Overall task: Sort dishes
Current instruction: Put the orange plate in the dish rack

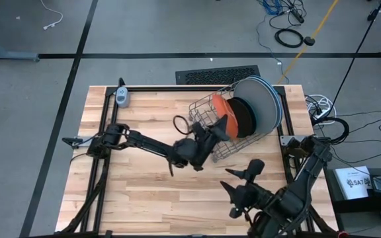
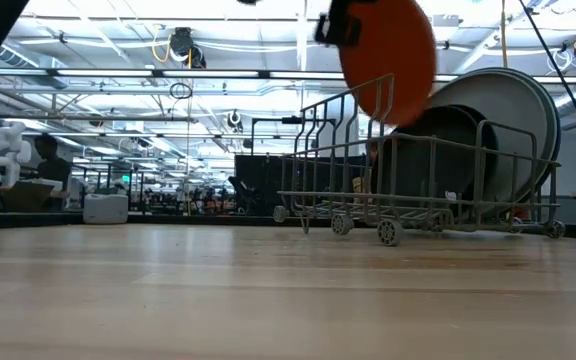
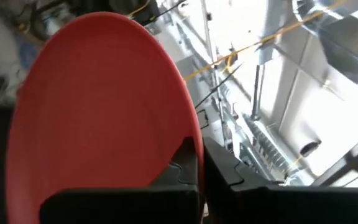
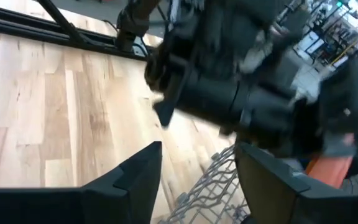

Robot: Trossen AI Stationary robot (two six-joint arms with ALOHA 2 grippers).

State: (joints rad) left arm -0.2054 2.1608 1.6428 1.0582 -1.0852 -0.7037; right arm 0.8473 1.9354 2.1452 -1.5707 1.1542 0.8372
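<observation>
- Left gripper: fingers pressed together on the rim of the orange plate, pinching it at its edge. In the left wrist view the two dark fingers clamp the plate's lower rim.
- Orange plate: held on edge, raised above the open end of the wire dish rack, clear of the bench in the low view.
- Wire dish rack: stands on the bench; inside it, upright on edge, a black plate, then the large pale blue plates at the rack's far end.
- Right gripper: fingers spread apart, holding nothing, poised over the bench near the rack, just beside the left arm.
</observation>
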